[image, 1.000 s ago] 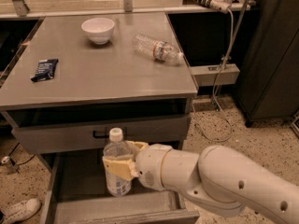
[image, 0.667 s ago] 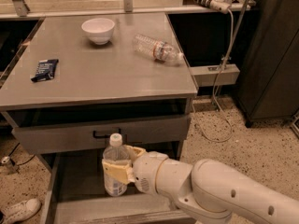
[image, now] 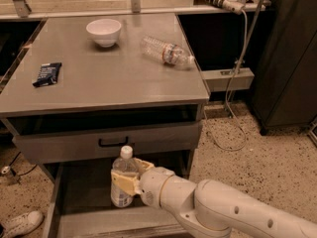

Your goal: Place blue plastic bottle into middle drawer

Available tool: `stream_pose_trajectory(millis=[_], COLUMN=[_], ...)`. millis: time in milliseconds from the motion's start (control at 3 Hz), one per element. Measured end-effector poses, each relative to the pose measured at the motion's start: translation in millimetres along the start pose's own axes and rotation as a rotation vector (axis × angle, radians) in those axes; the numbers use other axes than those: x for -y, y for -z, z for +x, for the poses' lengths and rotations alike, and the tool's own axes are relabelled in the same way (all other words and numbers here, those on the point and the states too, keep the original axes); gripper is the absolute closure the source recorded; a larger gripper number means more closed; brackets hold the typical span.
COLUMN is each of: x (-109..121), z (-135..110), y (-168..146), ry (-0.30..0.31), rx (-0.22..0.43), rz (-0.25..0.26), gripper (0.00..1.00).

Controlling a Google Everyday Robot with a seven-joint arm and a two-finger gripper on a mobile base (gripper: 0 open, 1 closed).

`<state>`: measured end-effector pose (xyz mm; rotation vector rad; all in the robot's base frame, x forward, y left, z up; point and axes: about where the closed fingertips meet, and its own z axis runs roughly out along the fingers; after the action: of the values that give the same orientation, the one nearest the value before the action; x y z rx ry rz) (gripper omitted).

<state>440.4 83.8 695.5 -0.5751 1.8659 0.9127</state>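
at the far left bottom corner a white sneaker [image: 20, 223] lies on the speckled floor [image: 257, 157], just beside the cabinet's leg. on the grey table [image: 124, 83], near its left edge, a dark snack bar [image: 47, 74] lies flat. further back and to the right sits a white bowl [image: 103, 31], upright and well apart from the bar. below the tabletop a shallower drawer [image: 59, 148] is pulled out a little, with a black handle [image: 113, 142] at the middle of its front. beneath it the middle drawer [image: 81, 192] is drawn far out, its plain grey floor and left side wall showing. the blue plastic bottle [image: 120, 196] stands upright inside the opening of that drawer, just below the black handle, white cap up and white label toward the camera. whether its base touches the drawer floor i cannot tell. the gripper [image: 126, 178] comes in from the right over the drawer and pinches the bottle around its upper body, its tan fingers [image: 124, 182] pressed against the label. behind it the thick white arm [image: 223, 212] runs off toward the bottom right corner. back on the tabletop, near the right edge, a clear ribbed bottle [image: 166, 52] with a red-blue band lies on its side, cap pointing right, well apart from the bowl. right of the table a thin cable [image: 233, 83] hangs down and loops onto the floor, and a dark cabinet [image: 292, 58] stands at the far right.
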Motion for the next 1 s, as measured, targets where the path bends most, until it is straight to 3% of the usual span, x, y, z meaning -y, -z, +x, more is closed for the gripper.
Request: stream_pose_trajectory(millis=[667, 1000], x=[3.0, 17.6], z=[13.9, 41.9], y=[-8.6, -26.9], ry=[-0.005, 0.002], rx=[0.016, 0.052], rz=[0.015, 0.061], gripper=[1.0, 1.0])
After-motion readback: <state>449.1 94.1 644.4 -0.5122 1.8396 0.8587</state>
